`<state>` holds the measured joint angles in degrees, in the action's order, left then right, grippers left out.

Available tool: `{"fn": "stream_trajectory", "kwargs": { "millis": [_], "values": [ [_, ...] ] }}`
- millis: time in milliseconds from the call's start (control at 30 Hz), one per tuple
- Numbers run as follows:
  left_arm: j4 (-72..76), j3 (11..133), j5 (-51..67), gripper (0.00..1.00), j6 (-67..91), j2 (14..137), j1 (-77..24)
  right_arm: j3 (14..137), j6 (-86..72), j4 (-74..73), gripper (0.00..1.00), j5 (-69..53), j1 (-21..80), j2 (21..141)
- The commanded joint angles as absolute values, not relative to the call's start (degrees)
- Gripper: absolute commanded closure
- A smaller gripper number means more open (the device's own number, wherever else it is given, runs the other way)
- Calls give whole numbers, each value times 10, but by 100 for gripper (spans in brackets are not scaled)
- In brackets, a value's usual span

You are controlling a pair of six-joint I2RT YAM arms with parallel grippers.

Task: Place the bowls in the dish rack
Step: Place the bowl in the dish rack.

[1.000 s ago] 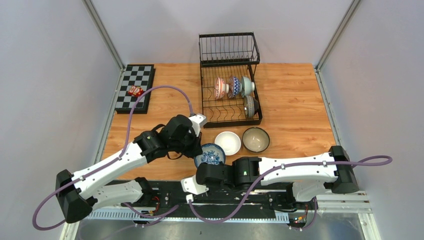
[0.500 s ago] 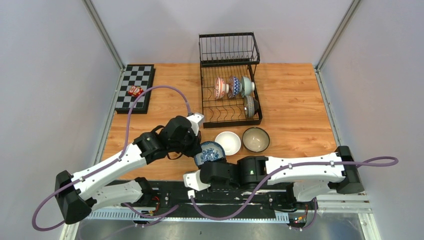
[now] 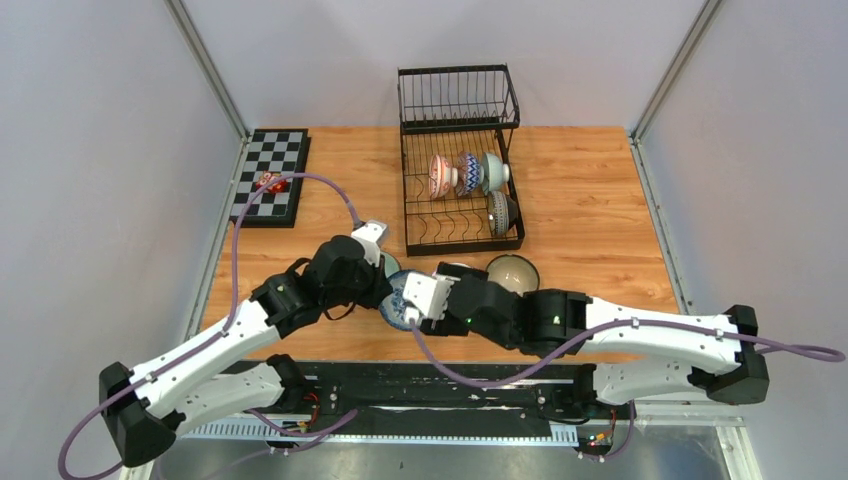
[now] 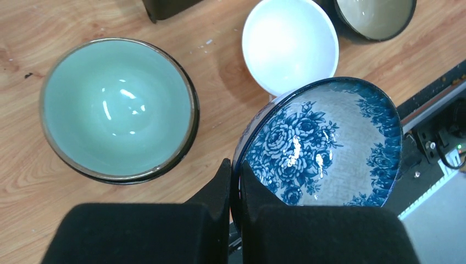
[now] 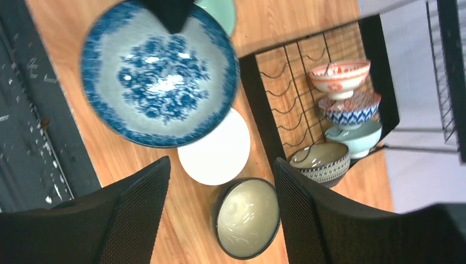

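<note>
My left gripper is shut on the rim of a blue-patterned bowl, holding it tilted well above the table. In the top view that blue-patterned bowl shows between both wrists. My right gripper hangs open and holds nothing, above a white bowl and a cream dark-rimmed bowl. A pale green bowl sits left of the held one. The black wire dish rack holds several bowls on edge.
A checkerboard with a small red object lies at the table's far left. The rack's upright wire basket stands at the back. The black base rail runs along the near edge.
My right gripper swung from the near edge to high over the table beside the blue-patterned bowl and opened. My left gripper carried that bowl slightly left and away from the near edge.
</note>
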<state>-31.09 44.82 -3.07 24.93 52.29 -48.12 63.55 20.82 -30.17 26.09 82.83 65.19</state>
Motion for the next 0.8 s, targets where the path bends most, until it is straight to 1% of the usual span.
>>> {"fn": "stream_trajectory", "kwargs": {
  "millis": [0, 167, 233, 367, 533, 633, 767],
  "values": [
    [-228, 423, -23, 100, 270, 478, -454, 613, 103, -251, 27, 242, 755, 627],
    [-177, 396, 4, 100, 287, 442, -421, 604, -5, -225, 20, 160, 675, 617],
    [-158, 387, 21, 100, 291, 431, -412, 596, -35, -205, 17, 120, 659, 611],
    [-121, 368, 42, 100, 304, 408, -394, 570, -94, -152, 13, 81, 639, 592],
    [-69, 345, 80, 100, 320, 389, -378, 552, -146, -114, 8, 53, 621, 573],
    [-34, 328, 97, 100, 338, 384, -370, 537, -180, -77, 0, 34, 617, 560],
    [32, 300, 118, 100, 369, 369, -362, 525, -223, -58, 0, 45, 616, 547]
  ]
}}
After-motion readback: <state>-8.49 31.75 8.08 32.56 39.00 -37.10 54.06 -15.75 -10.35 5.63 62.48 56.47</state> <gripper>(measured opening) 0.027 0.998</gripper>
